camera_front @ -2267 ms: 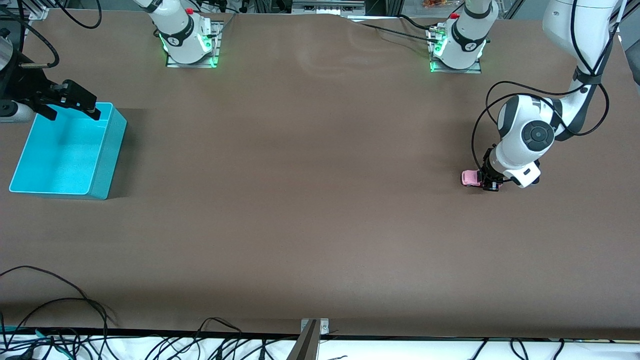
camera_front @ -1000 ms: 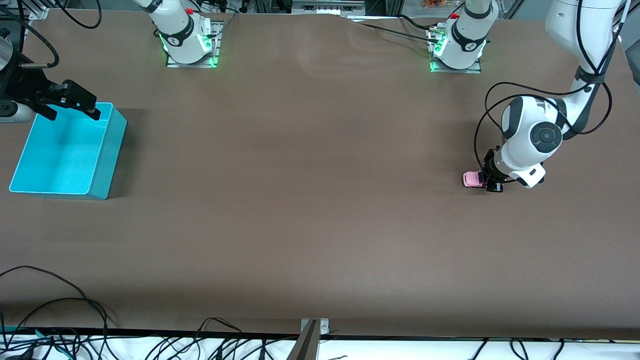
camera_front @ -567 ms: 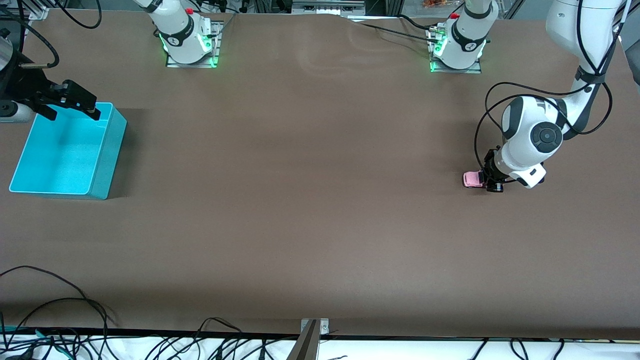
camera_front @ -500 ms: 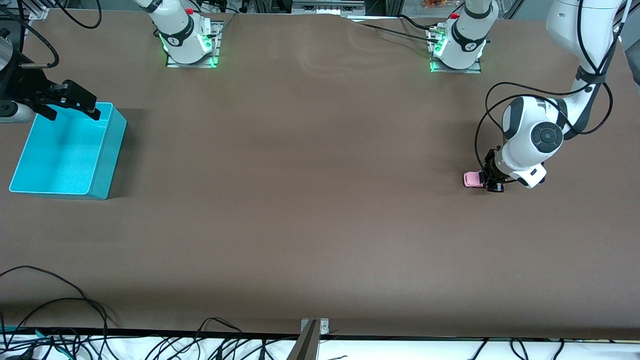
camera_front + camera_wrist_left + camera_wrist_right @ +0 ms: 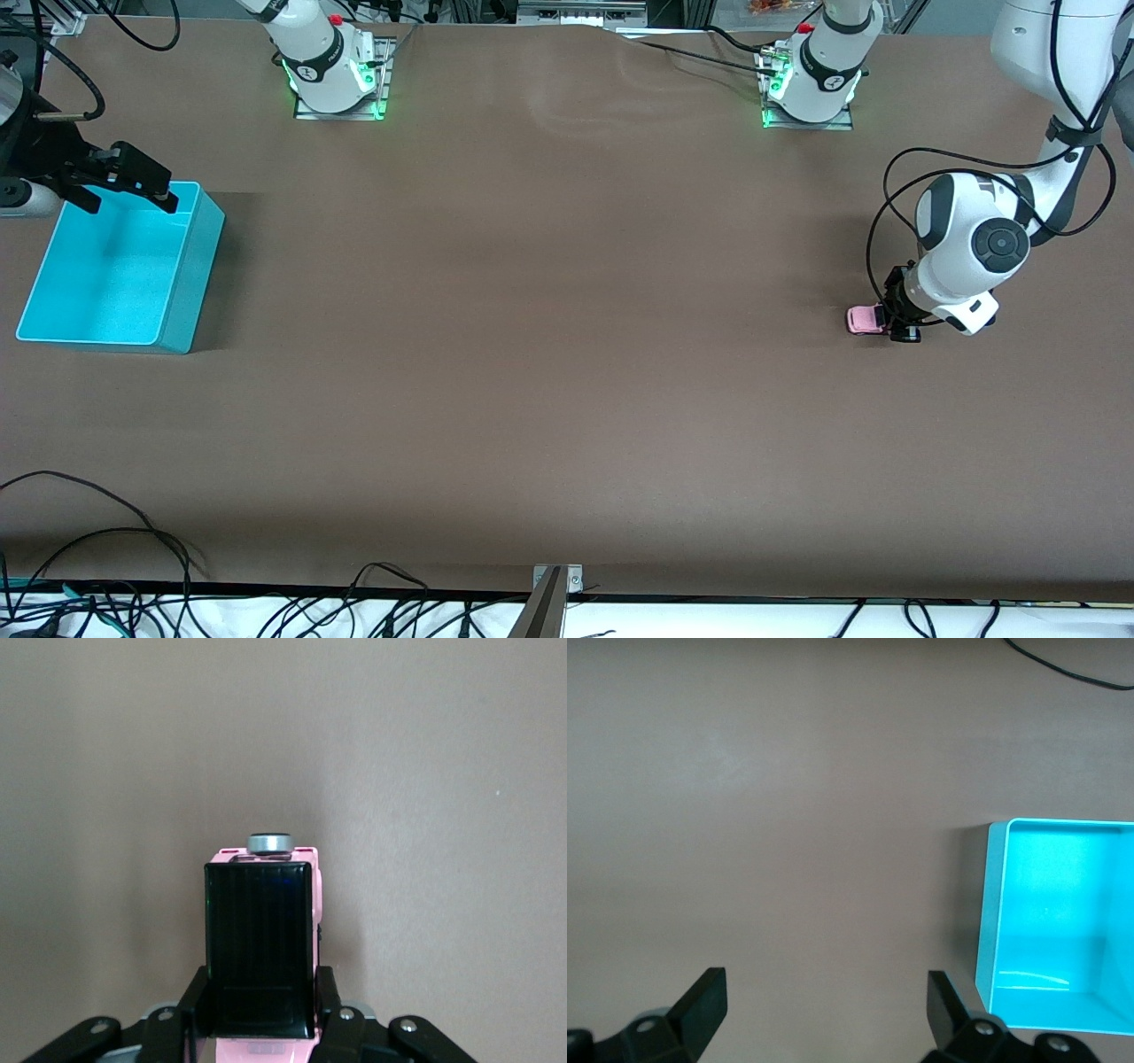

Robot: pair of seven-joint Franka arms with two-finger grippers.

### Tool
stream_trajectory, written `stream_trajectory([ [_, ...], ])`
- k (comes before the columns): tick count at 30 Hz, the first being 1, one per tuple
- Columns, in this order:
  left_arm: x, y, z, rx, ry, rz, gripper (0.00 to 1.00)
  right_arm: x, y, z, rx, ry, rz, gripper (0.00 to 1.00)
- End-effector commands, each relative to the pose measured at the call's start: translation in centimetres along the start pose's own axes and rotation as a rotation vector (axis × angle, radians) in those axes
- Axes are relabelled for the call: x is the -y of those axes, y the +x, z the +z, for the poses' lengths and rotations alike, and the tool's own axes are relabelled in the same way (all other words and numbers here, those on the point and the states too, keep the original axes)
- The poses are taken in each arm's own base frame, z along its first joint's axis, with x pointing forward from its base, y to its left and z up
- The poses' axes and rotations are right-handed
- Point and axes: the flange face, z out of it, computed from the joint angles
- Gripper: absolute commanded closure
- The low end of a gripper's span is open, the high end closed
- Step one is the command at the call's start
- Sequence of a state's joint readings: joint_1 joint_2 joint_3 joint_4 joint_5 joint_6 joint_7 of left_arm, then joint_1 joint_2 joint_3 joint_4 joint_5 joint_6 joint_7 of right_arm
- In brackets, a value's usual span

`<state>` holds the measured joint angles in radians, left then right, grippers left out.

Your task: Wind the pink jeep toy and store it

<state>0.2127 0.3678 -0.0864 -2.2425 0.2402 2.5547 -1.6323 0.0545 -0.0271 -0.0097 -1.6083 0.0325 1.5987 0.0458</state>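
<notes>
Left claw (image 5: 262,1028) pinches the pink jeep toy (image 5: 263,943) by its flanks on the tabletop (image 5: 567,354); looks light, rigid, slippery. Right claw (image 5: 124,182) waits agape, high up and to one side of the turquoise bin (image 5: 190,275).

Brown table (image 5: 549,354), black cables (image 5: 106,567) along its nearest edge

pink jeep toy (image 5: 266,948): you see its rear cut off by the left wrist view's edge.
turquoise bin (image 5: 992,921): the right wrist view's edge crops it.

Your brown table (image 5: 549,354) carries a turquoise bin (image 5: 182,301) at the right arm's end and a pink jeep (image 5: 862,320) at the left arm's end.
</notes>
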Motion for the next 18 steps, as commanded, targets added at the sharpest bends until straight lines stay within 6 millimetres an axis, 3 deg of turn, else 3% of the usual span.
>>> stream_trajectory([
  [1, -0.5, 1.8, 2.3, -0.022, 0.007, 0.029, 0.83, -0.1, -0.5, -0.2, 0.003, 0.011, 0.002, 0.00],
  [10, -0.9, 2.4, 2.7, -0.022, 0.008, 0.019, 0.83, -0.1, -0.5, -0.2, 0.003, 0.011, 0.002, 0.00],
  [18, -0.9, 4.4, 3.1, -0.038, 0.010, 0.015, 0.83, -0.1, -0.5, -0.2, 0.003, 0.011, 0.002, 0.00],
])
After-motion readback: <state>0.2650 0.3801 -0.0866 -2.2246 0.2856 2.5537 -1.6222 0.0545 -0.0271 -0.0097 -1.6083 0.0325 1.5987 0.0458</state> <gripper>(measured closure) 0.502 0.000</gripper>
